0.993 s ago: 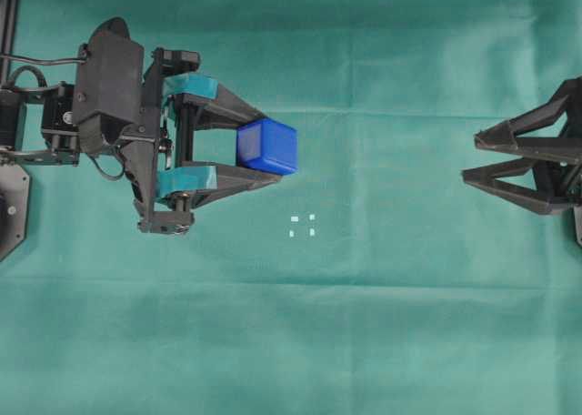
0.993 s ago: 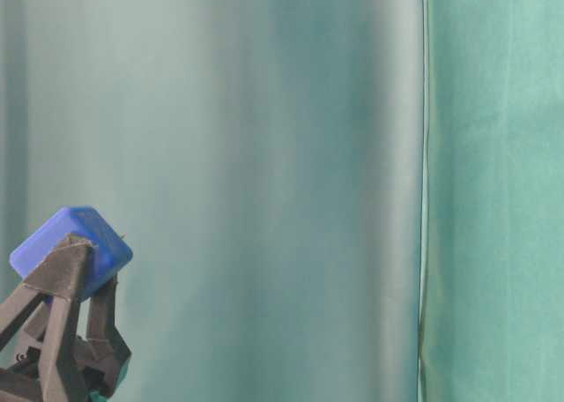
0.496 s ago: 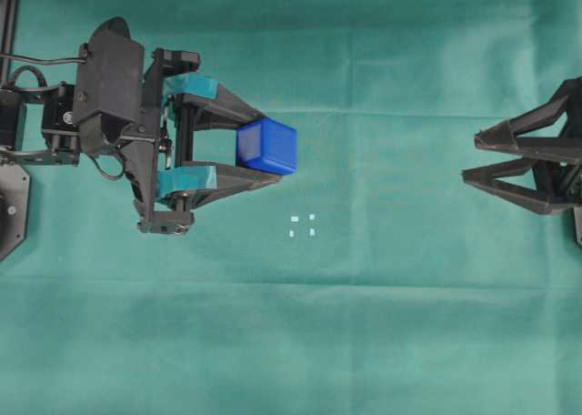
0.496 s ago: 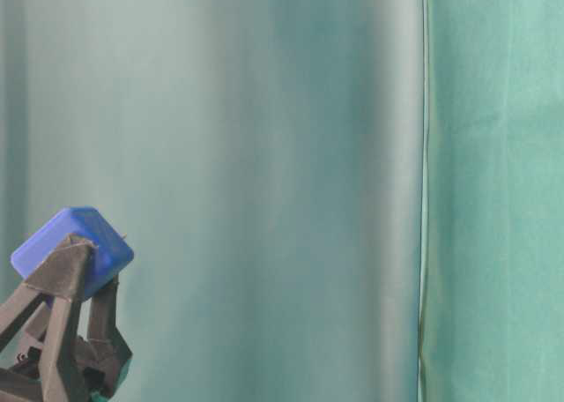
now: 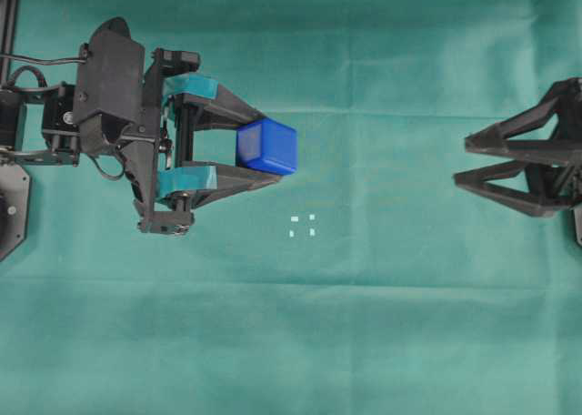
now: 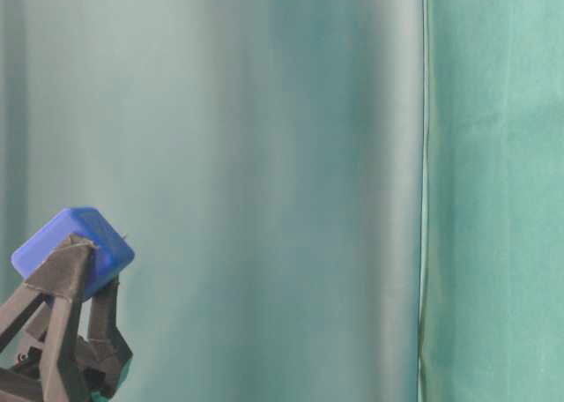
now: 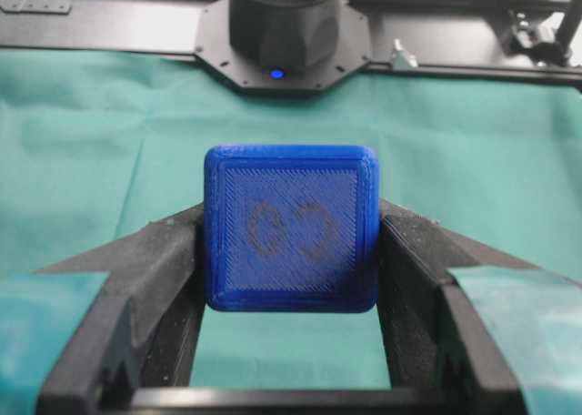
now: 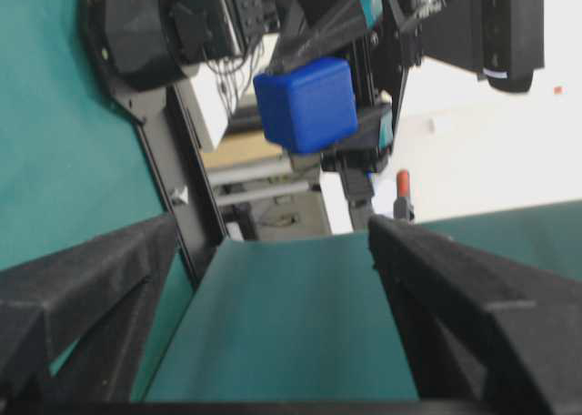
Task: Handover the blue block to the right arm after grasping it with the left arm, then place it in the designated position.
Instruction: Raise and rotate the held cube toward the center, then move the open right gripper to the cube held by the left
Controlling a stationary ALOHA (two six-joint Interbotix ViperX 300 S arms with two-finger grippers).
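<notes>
The blue block (image 5: 267, 146), a round-edged cube with a faint "8" on one face, hangs above the table between the left arm's (image 5: 109, 87) fingertips, up-left of the white-cornered marked square (image 5: 303, 226).

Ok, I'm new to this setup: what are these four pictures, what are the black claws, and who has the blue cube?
They are four cameras on one moment. The overhead view looks straight down on a green cloth. The left arm's gripper, with teal pads, is shut on the blue block and holds it off the cloth. The right arm's gripper, all black, stands open and empty, well apart from the block. Four tiny white marks on the cloth show the designated position. The table-level view shows the block raised between the fingertips. The left wrist camera looks along its own fingers at the block. The right wrist camera sees it ahead, between its open fingers.
</notes>
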